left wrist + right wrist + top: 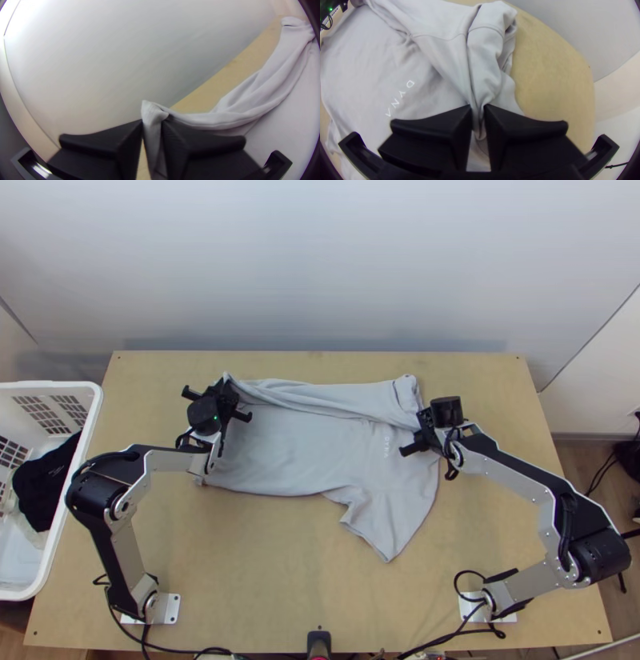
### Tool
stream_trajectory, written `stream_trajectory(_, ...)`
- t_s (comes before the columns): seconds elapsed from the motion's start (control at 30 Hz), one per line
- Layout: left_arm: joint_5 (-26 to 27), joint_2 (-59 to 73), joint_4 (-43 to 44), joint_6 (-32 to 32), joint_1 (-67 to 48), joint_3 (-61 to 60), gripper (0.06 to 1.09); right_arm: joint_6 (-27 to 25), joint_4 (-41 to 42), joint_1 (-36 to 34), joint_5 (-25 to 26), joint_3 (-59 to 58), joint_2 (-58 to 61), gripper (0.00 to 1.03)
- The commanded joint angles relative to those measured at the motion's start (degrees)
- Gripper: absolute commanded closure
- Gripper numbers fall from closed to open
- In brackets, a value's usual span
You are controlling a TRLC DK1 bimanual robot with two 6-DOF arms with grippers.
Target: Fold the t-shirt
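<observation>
A light grey t-shirt [320, 456] lies across the table, its far side turned over in a long narrow fold and one sleeve spread toward the near edge. At its far left corner is my left gripper [228, 402]; in the left wrist view the left gripper [152, 128] is shut on a raised corner of the shirt [246, 116]. My right gripper [418, 434] stands at the right side by the collar area. In the right wrist view the right gripper [478, 115] is shut on gathered folds of the shirt [443, 56], beside small printed letters.
A white basket [60, 532] with dark cloth [48, 484] inside stands at the table's left side. Bare wooden table [264, 564] lies in front of the shirt. A black device [318, 642] is at the near edge.
</observation>
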Motion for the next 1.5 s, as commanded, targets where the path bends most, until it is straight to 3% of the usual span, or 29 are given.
stream_trajectory(0.0, -0.9, -1.5, -1.9, 1.4, -0.2, -0.1, 0.18, 1.0, -3.9, -0.5, -2.4, 0.1, -1.0, 0.03)
stream_trajectory(0.13, -1.0, -5.0, -4.9, 2.1, 0.1, -0.7, 0.11, 2.5, -13.2, -2.6, -7.2, 5.7, -2.8, 0.03)
stream_trajectory(0.53, -0.1, -18.2, -10.2, 2.9, 6.8, 6.9, 0.11, 3.2, -17.8, -7.7, -16.4, 16.3, -3.2, 0.04)
stream_trajectory(0.83, 5.1, -10.7, -34.1, -8.9, 10.9, 17.6, 0.11, 4.3, -18.8, -5.8, -17.9, 24.7, 6.3, 0.04)
stream_trajectory(1.0, 8.1, -3.2, -45.5, -11.3, 11.2, 23.4, 0.11, 4.4, -22.9, -4.7, -17.9, 30.1, 10.8, 0.05)
stream_trajectory(1.27, 15.8, 6.6, -72.1, -19.6, 13.0, 39.9, 0.17, 3.9, -25.4, -5.2, -18.3, 33.9, 12.4, 0.1)
stream_trajectory(1.47, 18.7, 11.2, -82.6, -24.0, 14.0, 49.9, 0.17, 3.9, -26.2, -5.9, -18.3, 35.1, 12.9, 0.1)
